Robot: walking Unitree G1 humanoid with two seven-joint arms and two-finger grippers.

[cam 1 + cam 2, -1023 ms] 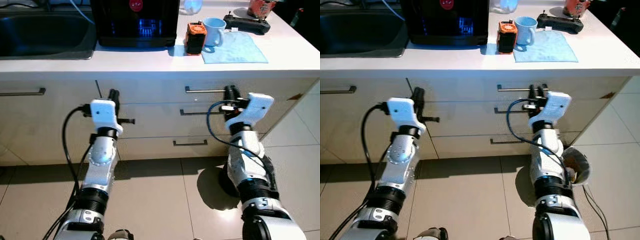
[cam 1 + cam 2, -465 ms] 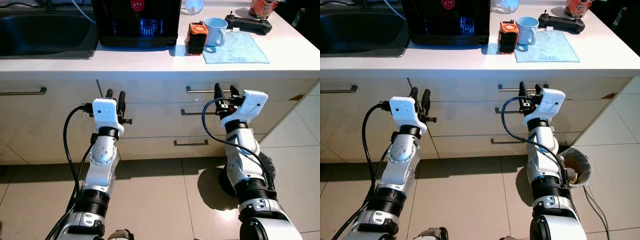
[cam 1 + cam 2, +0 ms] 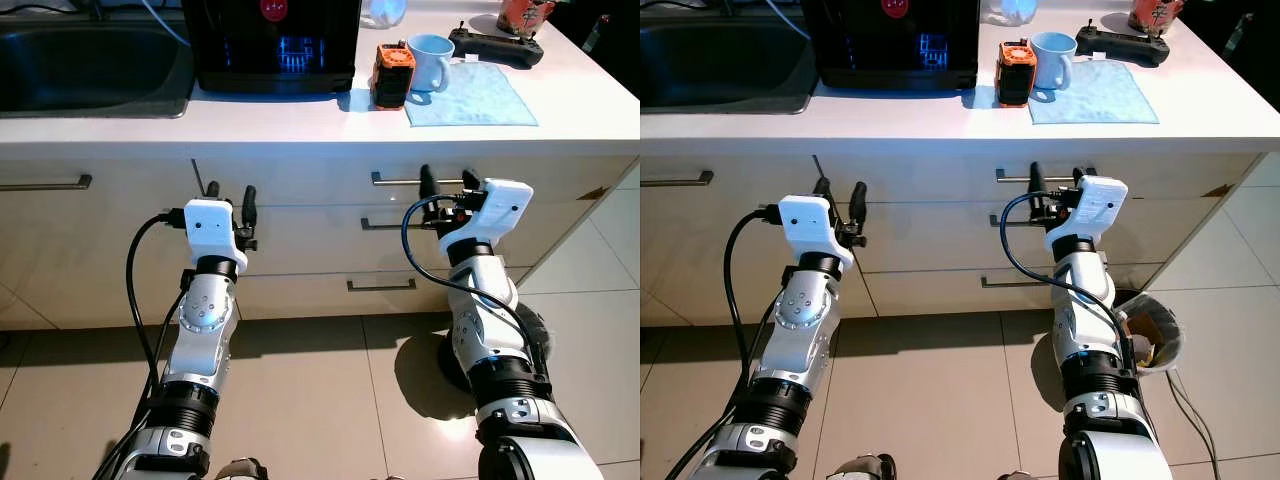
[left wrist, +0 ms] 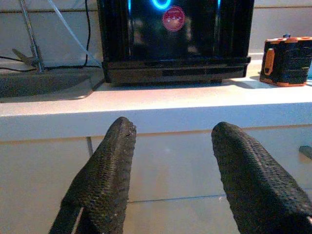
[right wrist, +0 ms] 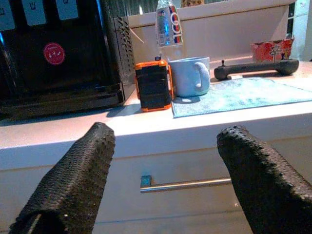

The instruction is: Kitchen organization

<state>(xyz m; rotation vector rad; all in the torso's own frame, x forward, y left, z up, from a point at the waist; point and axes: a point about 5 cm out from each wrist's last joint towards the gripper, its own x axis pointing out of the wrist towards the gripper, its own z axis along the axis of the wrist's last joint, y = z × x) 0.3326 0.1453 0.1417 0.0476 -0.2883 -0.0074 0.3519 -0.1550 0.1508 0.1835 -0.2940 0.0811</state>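
We see a white countertop (image 3: 300,125) running across the top, above cream drawer fronts with metal bar handles (image 3: 395,180). A dark sink (image 3: 90,65) sits at the robot's left, and a black appliance (image 3: 272,45) with a blue glow stands just beside it. Right of the appliance we note an orange-and-black box (image 3: 391,76), touching or nearly touching a light blue mug (image 3: 428,62), which rests on a blue cloth (image 3: 470,96). A black controller (image 3: 494,46) lies behind the cloth.

Both arms are raised before the drawers. The left gripper (image 3: 228,192) has its fingers spread apart; the right gripper (image 3: 445,181) likewise, close to the top drawer handle. Beige floor tiles (image 3: 330,400) lie below.
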